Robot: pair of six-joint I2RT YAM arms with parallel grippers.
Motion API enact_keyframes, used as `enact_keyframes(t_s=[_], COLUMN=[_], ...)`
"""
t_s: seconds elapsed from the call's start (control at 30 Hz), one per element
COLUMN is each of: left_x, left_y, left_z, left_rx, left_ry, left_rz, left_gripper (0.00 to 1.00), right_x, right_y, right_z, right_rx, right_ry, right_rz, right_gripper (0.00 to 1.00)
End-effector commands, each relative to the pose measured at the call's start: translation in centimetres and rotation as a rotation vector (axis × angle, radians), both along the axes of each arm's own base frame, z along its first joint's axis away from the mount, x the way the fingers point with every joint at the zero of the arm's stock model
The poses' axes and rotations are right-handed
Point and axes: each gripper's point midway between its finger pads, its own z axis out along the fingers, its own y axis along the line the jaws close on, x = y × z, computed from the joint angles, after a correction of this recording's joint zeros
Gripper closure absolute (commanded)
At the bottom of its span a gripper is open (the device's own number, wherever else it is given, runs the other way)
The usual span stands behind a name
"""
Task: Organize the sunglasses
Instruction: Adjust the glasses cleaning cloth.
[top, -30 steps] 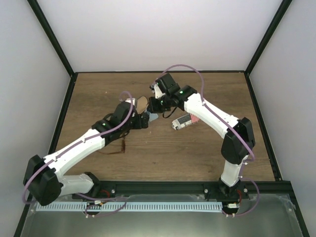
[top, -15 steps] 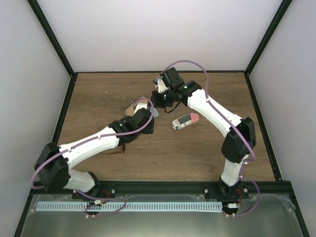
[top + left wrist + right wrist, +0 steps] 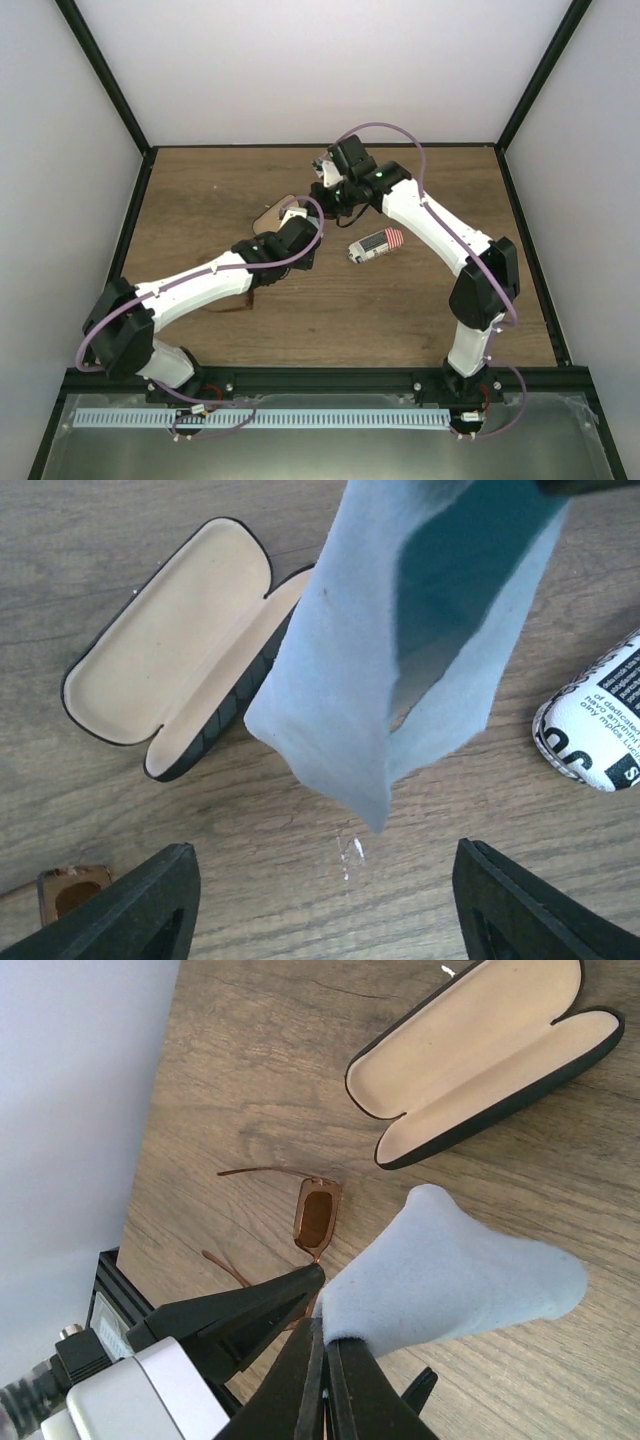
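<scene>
Sunglasses point(image 3: 318, 1215): on desk point(image 3: 400, 310), temples unfolded, 7 o'clock from open case point(image 3: 165, 645).
Left pincer point(image 3: 320, 900): released, empty.
Right pincer point(image 3: 322, 1340): clenched on blue cloth point(image 3: 450, 1280).
Striped case point(image 3: 375, 245): 4 o'clock from right pincer.

Your left arm point(image 3: 190, 285) and right arm point(image 3: 430, 225) are white shells with black joints. Lilac cables point(image 3: 381, 126) loop along both. Fingers point(image 3: 140, 915) are black, tapered wedges.

Sunglasses point(image 3: 318, 1215) partly hidden behind cloth point(image 3: 450, 1280); striped case point(image 3: 598, 730) cut by edge.
</scene>
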Motion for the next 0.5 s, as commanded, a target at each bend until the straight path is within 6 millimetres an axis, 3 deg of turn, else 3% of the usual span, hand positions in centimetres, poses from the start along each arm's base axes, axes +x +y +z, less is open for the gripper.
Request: enact_keyframes(t_s=[0.0, 0.07, 0.33, 0.47], left_x=[0.67, 0.73, 0.48, 0.44], left_y=[-1.01, -1.16, -1.37, -0.98], left_z=[0.74, 0.70, 0.38, 1.00], left_rx=[-0.010, -0.007, 0.001, 0.007], left_ry=[-0.025, -0.022, -0.002, -0.015], left_rz=[-0.022, -0.027, -0.047, -0.057], left_gripper=[0.33, 0.42, 0.95, 0.96], right_x=[-0.67, -0.85, -0.95, -0.67], right_y=[-0.08, -0.10, -0.15, -0.67], right_z=[3.58, 3.65, 4.34, 4.53], right_rx=[0.060, 0.062, 0.083, 0.084], right_ry=[-0.040, -0.038, -0.031, -0.031], right_rz=[0.016, 0.019, 0.019, 0.006], right_gripper=[0.99, 0.99, 0.99, 0.99])
